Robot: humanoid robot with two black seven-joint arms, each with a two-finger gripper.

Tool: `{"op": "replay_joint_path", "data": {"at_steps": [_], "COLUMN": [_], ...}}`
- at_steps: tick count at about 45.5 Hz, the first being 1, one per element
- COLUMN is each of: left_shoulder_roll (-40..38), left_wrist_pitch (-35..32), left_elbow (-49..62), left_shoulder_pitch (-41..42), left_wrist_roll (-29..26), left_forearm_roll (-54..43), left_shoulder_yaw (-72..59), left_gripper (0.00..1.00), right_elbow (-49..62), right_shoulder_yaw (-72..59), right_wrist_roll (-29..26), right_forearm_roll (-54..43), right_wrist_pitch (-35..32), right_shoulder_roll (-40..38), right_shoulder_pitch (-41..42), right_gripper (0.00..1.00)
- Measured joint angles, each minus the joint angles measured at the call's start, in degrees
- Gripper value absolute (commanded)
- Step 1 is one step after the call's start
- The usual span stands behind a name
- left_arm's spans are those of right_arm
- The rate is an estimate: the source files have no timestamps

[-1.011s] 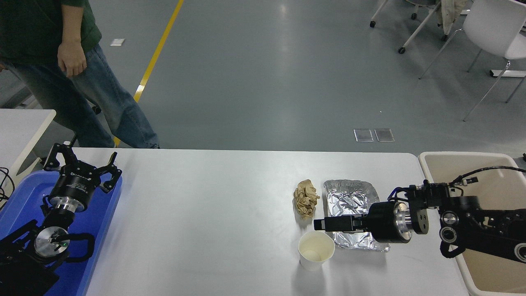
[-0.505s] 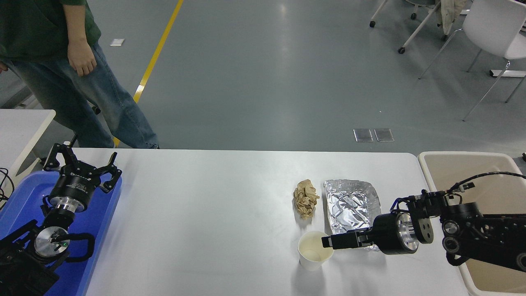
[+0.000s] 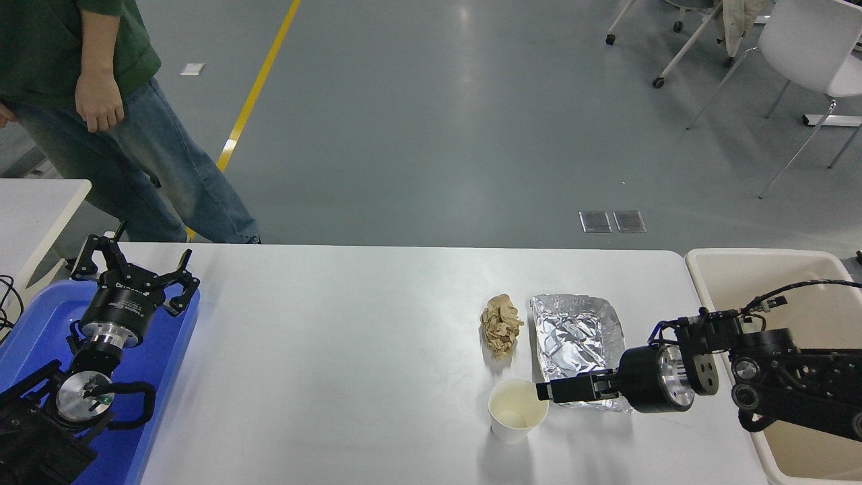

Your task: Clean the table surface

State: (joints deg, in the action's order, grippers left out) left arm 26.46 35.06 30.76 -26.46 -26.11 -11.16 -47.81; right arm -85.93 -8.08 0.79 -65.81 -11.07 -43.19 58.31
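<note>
The white counter (image 3: 350, 350) spans the middle of the view, its near edge cut off at the bottom. Three things lie on its right half. A paper cup (image 3: 517, 411) stands upright and open, nearest the camera. Behind it is a crumpled brown napkin (image 3: 502, 325), and just right of the napkin is a creased foil tray (image 3: 578, 340).

The right arm reaches in from the right edge, lying low across the counter and pointing left. Its right claw (image 3: 544, 391) sits at the cup's right rim, over the tray's near left corner. From this angle I cannot tell how far apart the fingers are, or whether they pinch the rim, merely touch it or do neither.

The left arm is parked at the lower left over a blue tray (image 3: 161, 404) that overlaps the counter's left end. Its left claw (image 3: 135, 269) points away from the camera with its fingers spread and nothing in them.

A beige bin (image 3: 761, 269) stands just off the counter's right end, under the right arm. A second white table (image 3: 34, 202) shows in part at the left edge. A person (image 3: 101, 101) in a green top and jeans stands beyond the counter's far left corner, one hand hanging down. A white chair (image 3: 808, 47) stands on the grey floor at the top right.
</note>
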Motion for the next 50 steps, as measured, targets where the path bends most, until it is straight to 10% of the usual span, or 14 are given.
{"op": "replay_joint_path", "data": {"at_steps": [50], "left_shoulder_roll": [0.0], "left_wrist_pitch": [0.0], "left_elbow": [0.0], "left_shoulder_pitch": [0.0], "left_wrist_roll": [0.0], "left_forearm_roll": [0.0], "left_shoulder_yaw": [0.0], "left_gripper": [1.00], "right_elbow": [-2.9], "right_shoulder_yaw": [7.4], "right_wrist_roll": [-19.9], "right_forearm_roll": [18.1], "right_wrist_pitch": [-3.5], "right_shoulder_roll": [4.6], "right_shoulder_pitch": [-1.1], "right_gripper": [1.00]}}
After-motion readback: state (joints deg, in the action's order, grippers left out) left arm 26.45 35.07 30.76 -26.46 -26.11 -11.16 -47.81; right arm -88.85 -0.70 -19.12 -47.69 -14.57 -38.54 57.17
